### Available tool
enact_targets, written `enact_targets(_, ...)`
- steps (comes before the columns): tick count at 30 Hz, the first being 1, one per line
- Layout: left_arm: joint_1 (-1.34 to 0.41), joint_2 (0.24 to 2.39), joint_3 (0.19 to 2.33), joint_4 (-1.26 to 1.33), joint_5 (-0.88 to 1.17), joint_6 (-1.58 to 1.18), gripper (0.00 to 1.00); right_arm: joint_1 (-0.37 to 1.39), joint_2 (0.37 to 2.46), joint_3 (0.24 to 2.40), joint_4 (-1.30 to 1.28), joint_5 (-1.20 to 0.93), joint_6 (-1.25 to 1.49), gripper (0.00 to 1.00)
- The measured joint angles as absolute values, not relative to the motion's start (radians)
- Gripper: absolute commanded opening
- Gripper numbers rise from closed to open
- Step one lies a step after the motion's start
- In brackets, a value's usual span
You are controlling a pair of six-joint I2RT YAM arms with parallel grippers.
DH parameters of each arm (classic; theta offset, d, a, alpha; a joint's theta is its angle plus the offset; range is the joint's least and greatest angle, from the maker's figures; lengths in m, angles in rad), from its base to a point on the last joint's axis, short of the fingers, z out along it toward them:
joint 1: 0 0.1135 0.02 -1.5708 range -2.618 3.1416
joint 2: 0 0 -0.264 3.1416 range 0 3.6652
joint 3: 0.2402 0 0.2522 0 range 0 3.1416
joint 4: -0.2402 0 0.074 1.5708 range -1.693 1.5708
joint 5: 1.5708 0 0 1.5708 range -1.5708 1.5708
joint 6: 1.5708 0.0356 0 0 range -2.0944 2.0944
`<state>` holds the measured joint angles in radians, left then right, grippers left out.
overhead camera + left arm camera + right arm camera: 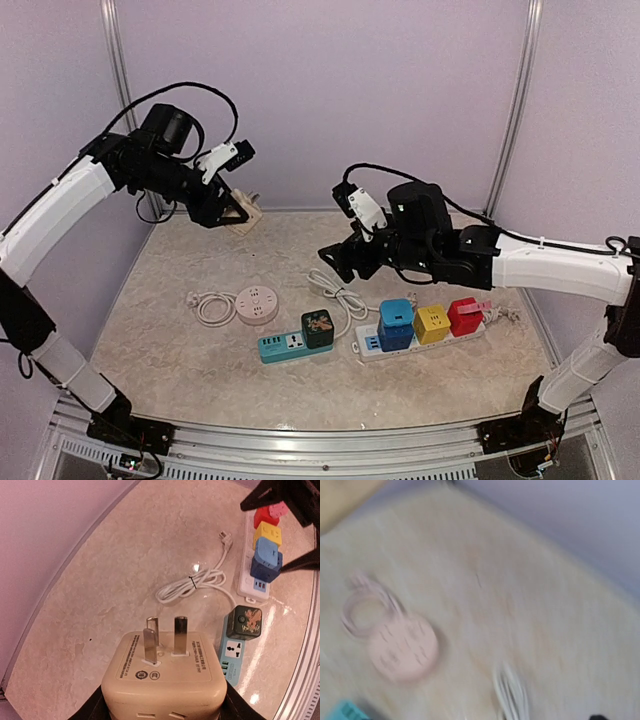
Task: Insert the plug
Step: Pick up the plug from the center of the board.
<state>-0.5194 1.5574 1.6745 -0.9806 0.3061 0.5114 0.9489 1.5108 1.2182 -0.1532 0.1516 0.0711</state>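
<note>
My left pincer (228,205) pinches the cream plug (245,212) by its sides, prongs bare, raised well behind and left of the teal strip (283,346) — close to the back wall (300,80). My right pincer (335,258) hangs spread, holding nothing, just behind that strip. Risks: the plug twisting in my grip, prongs missing the slots, or clipping the dark cube (318,328) on the strip's right end. Bare table left of the strip gives approach room.

- I'm driving a robot lab cell, not a home: plain lilac walls (330,90) box in the table (200,370) behind and at both sides.
- Aluminium posts (118,70) rise at the table's back corners.
- A metal rail (330,440) along its near edge carries the arm bases (125,430).
- Assorted power strips (282,346) lie loose on the table.
</note>
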Motion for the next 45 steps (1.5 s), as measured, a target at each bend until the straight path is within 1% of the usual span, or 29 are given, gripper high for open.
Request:
enact_targets(4,-0.484,1.504,1.827,-0.989,0.385,0.35,0.0,1.041,1.479,1.156,0.079,0.154,-0.068,0.94)
enact_targets(6,-0.477,1.487,1.865,-0.989,0.436,0.294,0.0,1.097,1.483,1.136,0.182,0.159,-0.16,0.97)
enact_targets(8,-0.473,1.475,1.886,-0.991,0.503,0.243,0.0,1.142,1.497,1.124,0.287,0.162,-0.259,0.99)
enact_targets(12,-0.478,1.467,1.888,-0.997,0.619,0.158,0.0,1.225,1.568,1.114,0.559,0.204,-0.504,1.0)
enact_targets(15,-0.487,1.467,1.879,-1.005,0.664,0.121,0.0,1.259,1.639,1.117,0.717,0.252,-0.659,1.0)
enact_targets(18,-0.496,1.467,1.873,-1.016,0.69,0.108,0.0,1.263,1.705,1.147,0.782,0.297,-0.768,1.0)
enact_targets(23,-0.516,1.465,1.863,-1.037,0.702,0.11,0.0,1.263,1.792,1.25,0.819,0.394,-0.891,1.0)
enact_targets(29,-0.537,1.465,1.861,-1.055,0.696,0.134,0.0,1.263,1.835,1.312,0.874,0.49,-0.994,0.98)
enact_targets(41,-0.54,1.465,1.856,-1.072,0.691,0.144,0.0,1.266,1.835,1.3,0.92,0.485,-1.056,0.77)
enact_targets(42,-0.54,1.466,1.856,-1.072,0.692,0.144,0.0,1.266,1.835,1.298,0.92,0.484,-1.057,0.74)
enact_targets(44,-0.541,1.466,1.856,-1.072,0.692,0.144,0.0,1.267,1.835,1.298,0.918,0.482,-1.055,0.64)
enact_targets(45,-0.542,1.467,1.856,-1.071,0.692,0.144,0.0,1.268,1.835,1.298,0.917,0.481,-1.057,0.62)
